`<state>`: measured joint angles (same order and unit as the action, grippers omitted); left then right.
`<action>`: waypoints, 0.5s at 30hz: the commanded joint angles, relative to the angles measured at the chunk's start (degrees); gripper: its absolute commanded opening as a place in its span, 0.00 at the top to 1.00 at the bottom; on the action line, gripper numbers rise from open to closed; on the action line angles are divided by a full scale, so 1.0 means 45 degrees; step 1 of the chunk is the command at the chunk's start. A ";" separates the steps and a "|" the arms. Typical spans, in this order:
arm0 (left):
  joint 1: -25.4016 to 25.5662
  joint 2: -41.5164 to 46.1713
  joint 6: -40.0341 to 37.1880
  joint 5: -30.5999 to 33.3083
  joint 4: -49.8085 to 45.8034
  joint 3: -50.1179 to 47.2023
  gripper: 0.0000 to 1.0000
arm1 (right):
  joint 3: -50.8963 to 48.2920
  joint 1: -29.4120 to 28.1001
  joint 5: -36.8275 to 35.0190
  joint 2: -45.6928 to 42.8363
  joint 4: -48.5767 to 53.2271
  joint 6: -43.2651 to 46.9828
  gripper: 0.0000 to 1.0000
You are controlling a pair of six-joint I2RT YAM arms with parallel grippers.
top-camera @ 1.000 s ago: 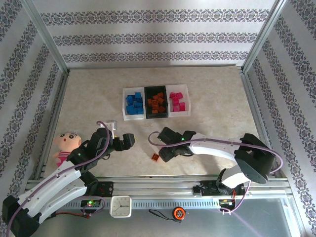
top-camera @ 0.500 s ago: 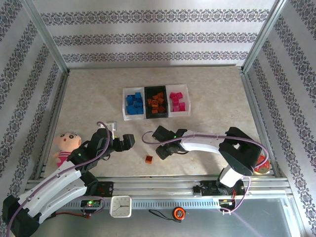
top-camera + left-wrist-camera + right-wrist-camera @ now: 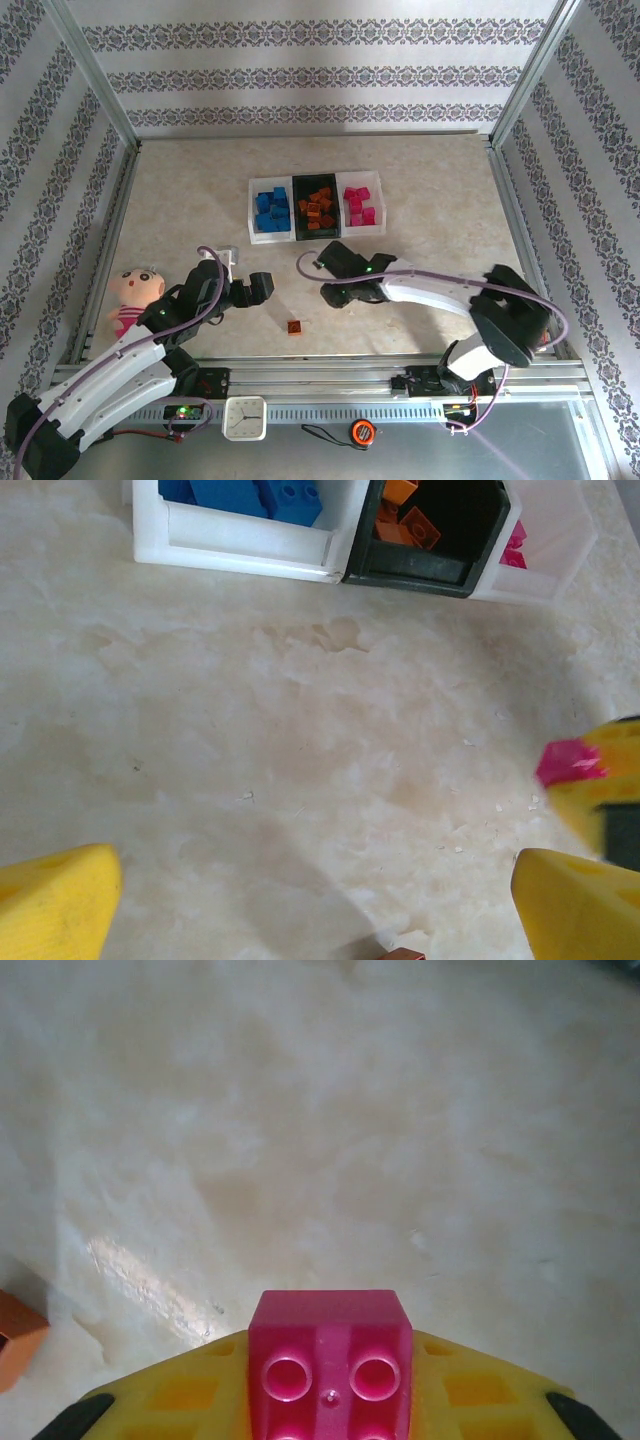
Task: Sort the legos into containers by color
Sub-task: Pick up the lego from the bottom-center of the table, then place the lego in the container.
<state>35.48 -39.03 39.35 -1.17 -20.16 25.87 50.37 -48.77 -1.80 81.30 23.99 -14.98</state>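
**One pink brick pinched, one orange brick loose**

One pink brick [image 3: 330, 1360] sat clamped between the yellow fingers [image 3: 180, 1400] of the right claw [image 3: 333, 292]. Its studs faced the wrist camera, and the claw was shut square on it over the table [image 3: 180, 200], near the front of the row of bins [image 3: 318, 238].

Such a brick was judged to be very light, hard and stiff, so a firm squeeze would not hurt it. Its smooth flat sides could slip or twist if caught at a corner. The best hold was across two opposite flat faces, low on the body and clear of the studs, much as the claw appeared to have it.

Other pink bricks lay in the white bin on the right [image 3: 364, 231]. The black middle bin held orange ones and the white bin on the left held blue.

An orange brick [image 3: 294, 327] lay alone on the table, well apart from the bins and between the two arms. The left claw [image 3: 262, 285] stood wide open near it, holding nothing.
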 commanded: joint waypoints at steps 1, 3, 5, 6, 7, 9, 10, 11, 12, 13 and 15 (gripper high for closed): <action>-0.0151 -0.0023 0.0140 -0.0107 0.0592 -0.0079 0.00 | 0.0677 0.0906 -0.0124 -0.0737 0.0297 0.0166 0.72; -0.0146 -0.0068 0.0138 -0.0192 0.0658 -0.0067 0.00 | 0.1139 0.1677 -0.0189 -0.0872 0.0187 0.0129 0.72; -0.0141 -0.0058 0.0104 -0.0255 0.0672 -0.0055 0.00 | 0.1630 0.2402 -0.0446 -0.0772 -0.0030 -0.0007 0.72; -0.0151 -0.0058 0.0093 -0.0304 0.0689 -0.0037 0.00 | 0.1929 0.2767 -0.0602 -0.0581 -0.0205 -0.0121 0.72; -0.0151 -0.0077 0.0068 -0.0342 0.0692 -0.0022 0.00 | 0.2222 0.3081 -0.0729 -0.0383 -0.0297 -0.0259 0.72; -0.0151 -0.0149 -0.0012 -0.0412 0.0597 0.0081 0.00 | 0.2938 0.3756 -0.1061 0.0458 -0.0375 -0.0576 0.72; -0.0149 -0.0211 -0.0067 -0.0450 0.0550 0.0124 0.00 | 0.3258 0.3983 -0.1192 0.0862 -0.0370 -0.0705 0.72; -0.0151 -0.0251 -0.0116 -0.0509 0.0506 0.0186 0.00 | 0.3658 0.4211 -0.1396 0.1343 -0.0409 -0.0793 0.72; -0.0151 -0.0325 -0.0149 -0.0520 0.0434 0.0242 0.00 | 0.4027 0.4407 -0.1600 0.1856 -0.0411 -0.0888 0.71; -0.0151 -0.0377 -0.0185 -0.0559 0.0385 0.0284 0.00 | 0.4333 0.4558 -0.1757 0.2233 -0.0428 -0.0952 0.71; -0.0144 -0.0431 -0.0225 -0.0593 0.0266 0.0344 0.00 | 0.5045 0.4818 -0.1926 0.3283 -0.0428 -0.1079 0.70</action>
<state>35.51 -40.86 39.29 -3.01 -19.99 25.89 69.76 -28.23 -7.20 91.46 21.98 -17.89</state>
